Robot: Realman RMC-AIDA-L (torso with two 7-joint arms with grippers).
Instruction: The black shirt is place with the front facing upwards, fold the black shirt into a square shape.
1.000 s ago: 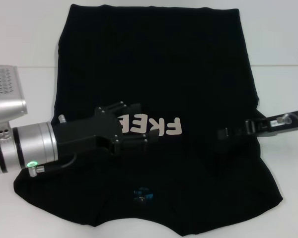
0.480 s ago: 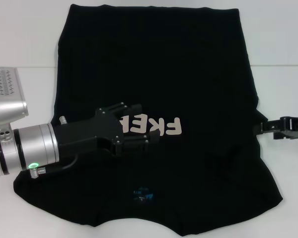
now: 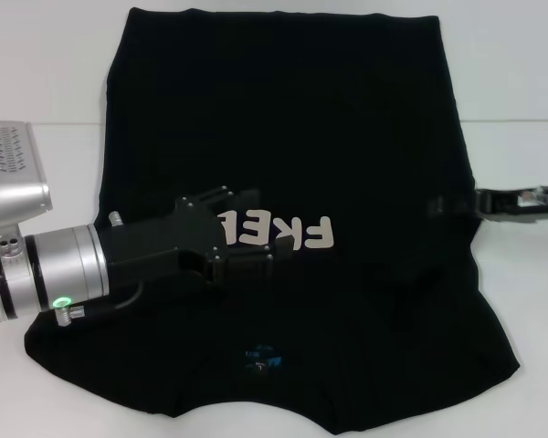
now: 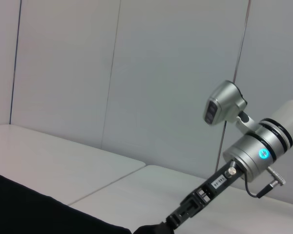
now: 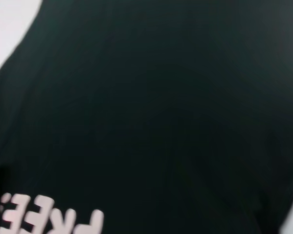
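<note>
The black shirt point(image 3: 283, 164) lies flat across the middle of the white counter point(image 3: 46, 164), lettering up, its collar toward my near edge. My left fingers point(image 3: 247, 228) hang spread above the cloth beside the lettering point(image 3: 288, 233), holding nothing. My right fingers point(image 3: 447, 206) sit at the shirt's right edge; whether they grip the fabric I cannot tell.

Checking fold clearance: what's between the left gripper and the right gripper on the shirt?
Head view: only the black shirt and its FREE! lettering lie between left gripper and right gripper.
</note>
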